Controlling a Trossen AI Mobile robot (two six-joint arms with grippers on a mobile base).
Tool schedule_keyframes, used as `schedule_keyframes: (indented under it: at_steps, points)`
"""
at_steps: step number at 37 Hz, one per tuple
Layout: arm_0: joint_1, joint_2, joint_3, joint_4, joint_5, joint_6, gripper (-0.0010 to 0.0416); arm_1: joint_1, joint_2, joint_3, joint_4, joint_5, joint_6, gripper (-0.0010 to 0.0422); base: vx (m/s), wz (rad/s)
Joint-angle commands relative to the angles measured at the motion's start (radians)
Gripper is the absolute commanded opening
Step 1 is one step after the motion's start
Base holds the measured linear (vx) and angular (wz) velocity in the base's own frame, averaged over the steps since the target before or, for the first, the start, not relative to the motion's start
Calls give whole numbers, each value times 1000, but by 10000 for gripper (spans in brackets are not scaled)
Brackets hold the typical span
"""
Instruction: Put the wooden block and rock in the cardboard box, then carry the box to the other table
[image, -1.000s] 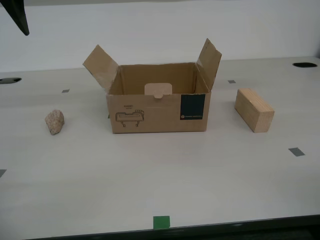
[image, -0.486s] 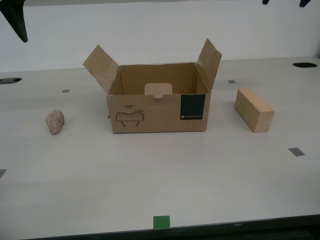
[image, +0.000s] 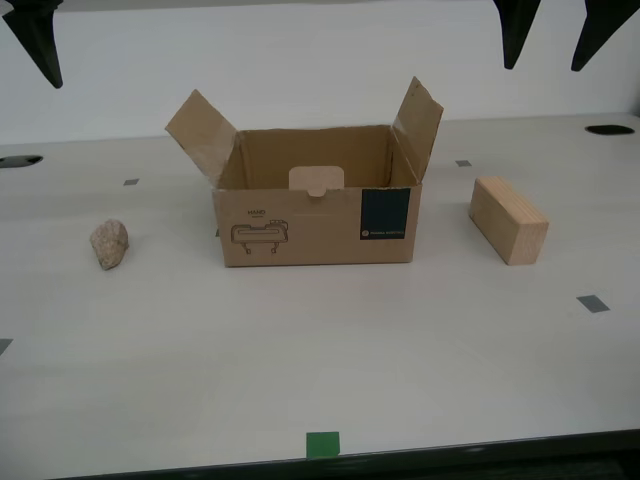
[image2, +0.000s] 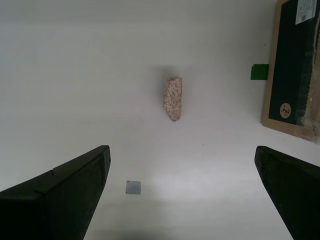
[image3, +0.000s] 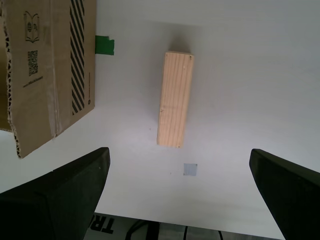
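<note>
The cardboard box (image: 315, 215) stands open on the pale table, flaps raised, and nothing shows inside it. The rock (image: 109, 243) lies apart from it toward the exterior view's left. The wooden block (image: 508, 219) lies toward that view's right. My first gripper (image: 555, 38) hangs open high over the wooden block (image3: 175, 98), with the box's flap (image3: 50, 65) beside it. Only one finger (image: 36, 45) of my second gripper shows in the exterior view. That gripper (image2: 181, 155) is open high above the rock (image2: 173, 98). The other table is out of view.
Grey tape squares (image: 592, 303) and a green tape square (image: 322, 444) mark the tabletop. The table's dark front edge (image: 450, 462) runs along the bottom of the exterior view. Dark holes (image: 610, 129) sit near the far edge.
My first gripper's fingers have come down into the exterior view's top right. The second gripper's finger has dropped slightly. Box, rock and block have not moved.
</note>
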Motion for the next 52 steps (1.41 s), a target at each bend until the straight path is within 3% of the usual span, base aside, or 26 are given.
schedule_keyframes:
  at_steps: [1,24,39,52]
  points:
    - [2,9,0,19,5,-2,390,0,0,-34,32,-2,-2,396,0,0]
    - [2,26,-20,61,4,11,390,0,0,-192,206,-1,-28,396,0,0]
    - [3,26,-275,227,-14,8,390,0,7,-198,230,-1,-24,396,0,0]
    - [4,26,-410,394,-40,8,390,0,212,-194,260,-1,6,396,0,0]
